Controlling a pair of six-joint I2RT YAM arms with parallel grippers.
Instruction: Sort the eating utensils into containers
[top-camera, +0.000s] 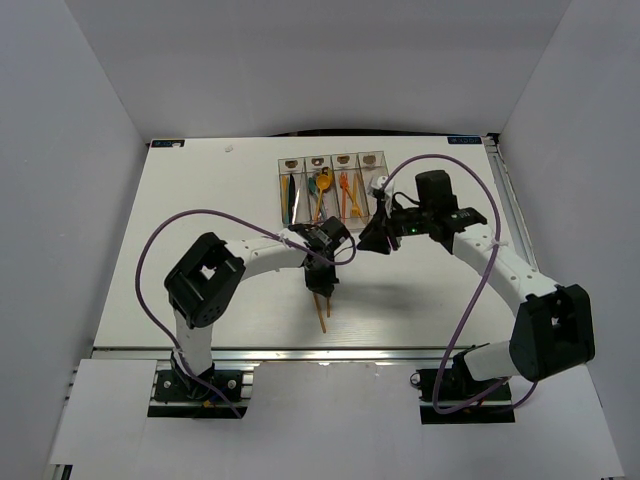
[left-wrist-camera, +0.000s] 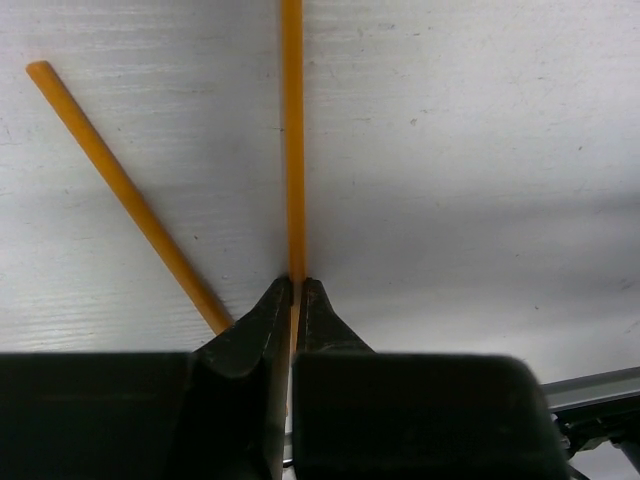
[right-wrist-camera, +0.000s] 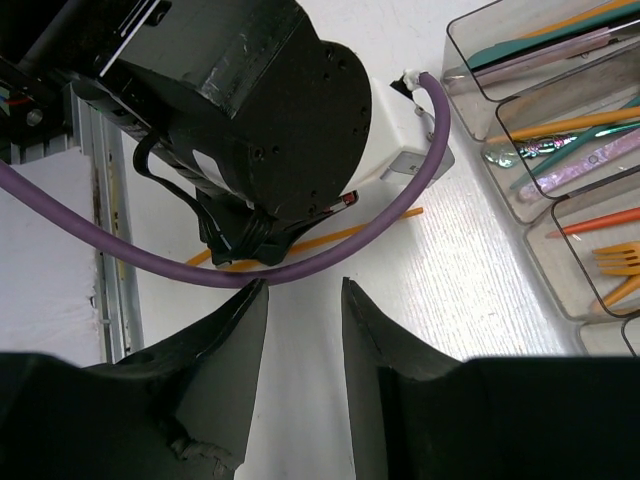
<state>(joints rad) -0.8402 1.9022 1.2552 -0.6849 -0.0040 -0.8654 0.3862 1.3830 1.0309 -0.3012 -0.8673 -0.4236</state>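
Right now the left gripper (left-wrist-camera: 295, 286) is pinching a thin orange plastic utensil handle (left-wrist-camera: 292, 150) lying on the white table (left-wrist-camera: 460, 150), its jaws closing almost together on it. A second orange stick (left-wrist-camera: 125, 190) is lying slanted just beside it. The right gripper (right-wrist-camera: 305, 292) is hovering with its jaws apart and empty, near the clear plastic bins (right-wrist-camera: 470, 72).

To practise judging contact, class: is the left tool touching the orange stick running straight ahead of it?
Touching. Left wrist view shows the left tool pinched on the orange stick, no gap either side.
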